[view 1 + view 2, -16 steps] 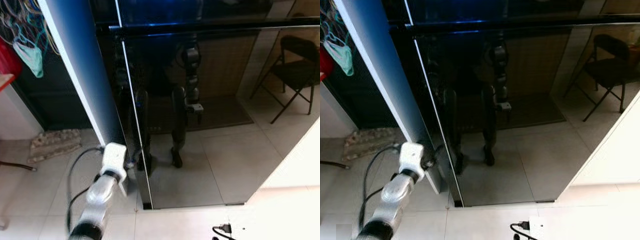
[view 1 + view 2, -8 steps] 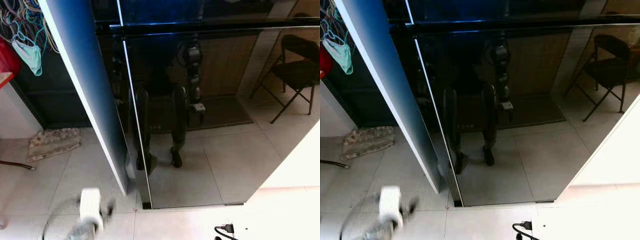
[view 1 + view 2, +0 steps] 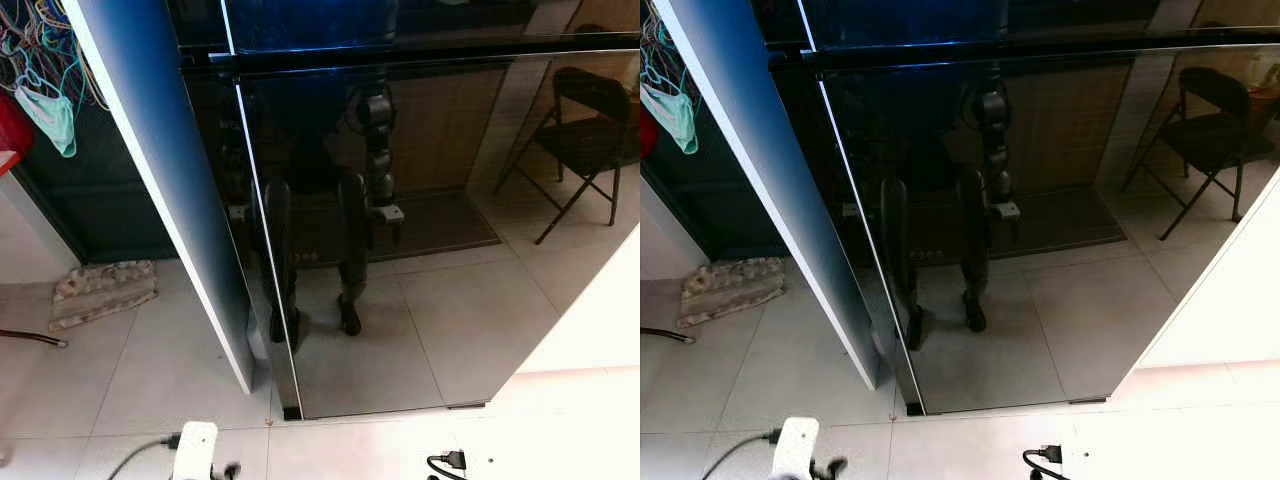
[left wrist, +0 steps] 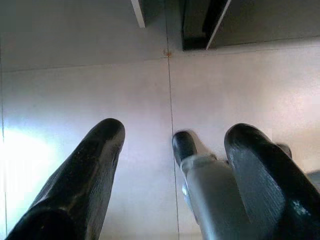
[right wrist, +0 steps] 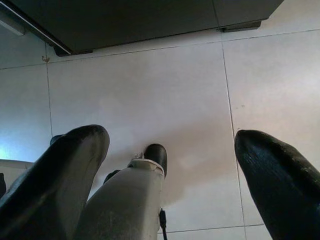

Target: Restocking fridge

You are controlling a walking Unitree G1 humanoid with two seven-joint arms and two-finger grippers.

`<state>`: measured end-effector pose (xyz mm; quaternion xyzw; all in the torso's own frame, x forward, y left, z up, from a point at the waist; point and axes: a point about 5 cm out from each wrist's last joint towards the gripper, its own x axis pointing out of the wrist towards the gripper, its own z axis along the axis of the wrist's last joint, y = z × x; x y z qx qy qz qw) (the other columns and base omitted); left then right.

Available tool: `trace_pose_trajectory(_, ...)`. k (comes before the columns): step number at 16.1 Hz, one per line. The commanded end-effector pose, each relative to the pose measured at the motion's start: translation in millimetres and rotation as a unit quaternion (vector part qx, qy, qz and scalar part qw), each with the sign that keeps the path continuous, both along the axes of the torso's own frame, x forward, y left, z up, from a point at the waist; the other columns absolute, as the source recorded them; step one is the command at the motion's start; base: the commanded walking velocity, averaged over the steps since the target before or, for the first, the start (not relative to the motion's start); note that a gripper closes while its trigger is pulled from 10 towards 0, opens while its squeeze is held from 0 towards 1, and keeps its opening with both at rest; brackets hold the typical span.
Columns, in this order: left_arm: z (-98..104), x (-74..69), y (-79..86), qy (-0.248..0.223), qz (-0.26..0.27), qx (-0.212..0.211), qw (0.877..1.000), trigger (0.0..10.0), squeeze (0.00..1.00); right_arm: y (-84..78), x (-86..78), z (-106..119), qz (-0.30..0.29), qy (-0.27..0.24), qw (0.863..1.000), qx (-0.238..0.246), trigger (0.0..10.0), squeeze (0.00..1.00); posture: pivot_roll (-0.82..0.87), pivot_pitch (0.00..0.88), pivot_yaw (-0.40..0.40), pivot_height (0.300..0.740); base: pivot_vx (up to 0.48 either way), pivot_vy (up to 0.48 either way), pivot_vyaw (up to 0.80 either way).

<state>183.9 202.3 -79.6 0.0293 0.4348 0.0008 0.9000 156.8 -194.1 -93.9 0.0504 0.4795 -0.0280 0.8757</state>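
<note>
Straight ahead stands the fridge [image 3: 400, 200], its dark glossy door closed and reflecting the robot and a folding chair [image 3: 585, 140]. To the far left, cables and a cloth hang [image 3: 50, 110] above a floor mat [image 3: 100, 290]. The left gripper [image 4: 172, 150] and right gripper [image 5: 170, 165] hang low over tiled floor [image 3: 150, 370], fingers spread wide, holding nothing.

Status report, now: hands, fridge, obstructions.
Left hand open, low over the floor tiles. Right hand open, empty. Fridge lower glass door closed. Nothing on floor near the base.
</note>
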Motion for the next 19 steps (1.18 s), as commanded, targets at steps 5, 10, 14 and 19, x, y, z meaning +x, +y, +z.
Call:
trace_pose_trajectory(5, -6, -12.8, 0.5, 0.025, -0.004, 0.004, 1.0, 10.0, 0.0, 0.8, -2.7, -1, 0.012, 0.004, 1.0, 0.004, 10.0, 0.0, -0.16, 0.0, 0.039, 0.74, 0.0, -0.202, 0.1)
trace_pose_trajectory(10, -3, -3.5, -4.0, 0.009, -0.003, -0.003, 1.0, 10.0, 0.0, 0.0, 0.5, 0, 0.017, 0.002, 1.0, 0.007, 10.0, 0.0, -0.15, 0.0, 0.024, 0.74, 0.0, -0.289, 0.0)
trace_pose_trajectory(14, -2, -1.9, -4.7, 0.006, 0.0, -0.006, 1.0, 10.0, 0.0, -0.1, 1.8, 1, 0.015, 0.0, 1.0, 0.013, 10.0, 0.0, -0.15, 0.0, 0.025, 0.74, 0.0, -0.3, 0.0)
trace_pose_trajectory(19, -2, -0.8, -7.6, 0.007, -0.005, -0.011, 1.0, 10.0, 0.0, -2.3, 2.4, 2, 0.005, -0.003, 1.0, 0.013, 10.0, 0.0, -0.18, 0.0, 0.028, 0.74, 0.0, -0.3, 0.0)
